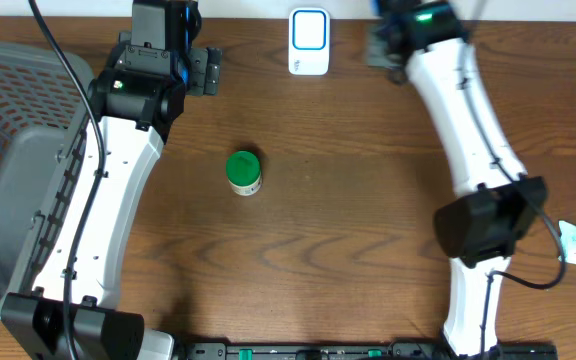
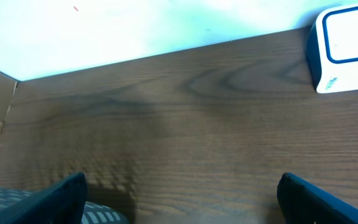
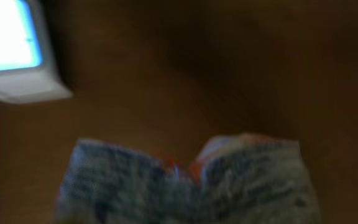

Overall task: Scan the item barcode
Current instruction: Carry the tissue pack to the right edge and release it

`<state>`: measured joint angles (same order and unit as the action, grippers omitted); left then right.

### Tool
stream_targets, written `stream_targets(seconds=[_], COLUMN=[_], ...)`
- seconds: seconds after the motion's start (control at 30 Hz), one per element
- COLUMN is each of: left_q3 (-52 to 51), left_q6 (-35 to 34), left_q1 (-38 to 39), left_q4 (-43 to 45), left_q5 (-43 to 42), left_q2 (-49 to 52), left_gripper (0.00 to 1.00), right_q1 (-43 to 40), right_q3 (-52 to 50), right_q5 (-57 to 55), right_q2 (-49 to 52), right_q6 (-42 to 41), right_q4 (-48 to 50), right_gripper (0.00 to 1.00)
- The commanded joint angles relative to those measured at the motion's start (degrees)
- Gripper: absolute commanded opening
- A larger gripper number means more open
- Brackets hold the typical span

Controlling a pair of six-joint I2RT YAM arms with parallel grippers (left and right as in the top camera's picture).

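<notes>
L fingers (image 2: 319, 200) wide; R fingers (image 1: 388, 40) pinch packet (image 3: 185, 180) (blurry).

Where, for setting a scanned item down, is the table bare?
Bare wood: between the green-capped white bottle and the right arm's black elbow, and from the bottle to the near edge. Crowded: around the white, blue-framed scanner box, flanked by left gripper and right gripper.

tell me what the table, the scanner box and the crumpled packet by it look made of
The table: wood or wood-look laminate, brown with visible grain, fairly matt.
The scanner box: probably moulded plastic, a smooth white shell with blue trim around its window.
The crumpled packet: seemingly thin printed film or foil, creased and pinched in the middle; the right wrist view is too blurred to be sure.
</notes>
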<state>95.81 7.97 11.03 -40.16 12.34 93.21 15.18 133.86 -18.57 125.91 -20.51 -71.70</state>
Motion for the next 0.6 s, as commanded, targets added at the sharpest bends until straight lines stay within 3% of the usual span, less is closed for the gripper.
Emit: stream_targets(seconds=[0.0,0.23,0.57], left_q3=[0.0,0.0,0.0], left_q6=[0.4,0.4,0.4], left_q1=[-0.1,-0.1,-0.1], left_q4=[-0.1,-0.1,-0.1], left_q5=[0.3,0.3,0.3], left_q2=[-0.7,-0.7,-0.7], left_gripper=[0.98,0.98,0.98], right_q1=[-7.6,-23.4,-44.3], right_q3=[-1.4,-7.5,-23.9], right_q5=[-2.9,-5.4,-5.4], right_q2=[1.3,1.6,1.6], right_q6=[-7.0,-7.3,-7.3], right_q4=[-7.5,-11.7,1.1], right_gripper=[0.50,0.57,0.55])
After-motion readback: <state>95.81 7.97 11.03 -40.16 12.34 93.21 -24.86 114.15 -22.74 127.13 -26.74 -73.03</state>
